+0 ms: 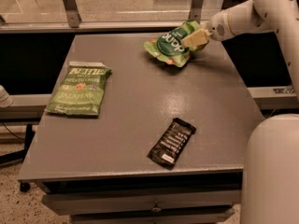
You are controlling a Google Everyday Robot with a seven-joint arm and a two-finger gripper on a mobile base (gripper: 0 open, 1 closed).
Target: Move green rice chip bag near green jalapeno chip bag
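Note:
The green rice chip bag (pixel 169 45), puffy with a dark green circle and white letters, is at the far right of the grey table (pixel 135 101). My gripper (pixel 194 38) reaches in from the right and is shut on the bag's right edge, holding that side tilted up a little. The green jalapeno chip bag (pixel 79 90), flat with a white top band, lies on the table's left side, well apart from the rice chip bag.
A black snack bar wrapper (pixel 172 141) lies near the table's front edge, right of centre. My white arm (pixel 252 13) comes in over the far right corner and my white body (pixel 273 171) stands at the front right. A glass rail with metal posts (pixel 70 6) runs behind the table.

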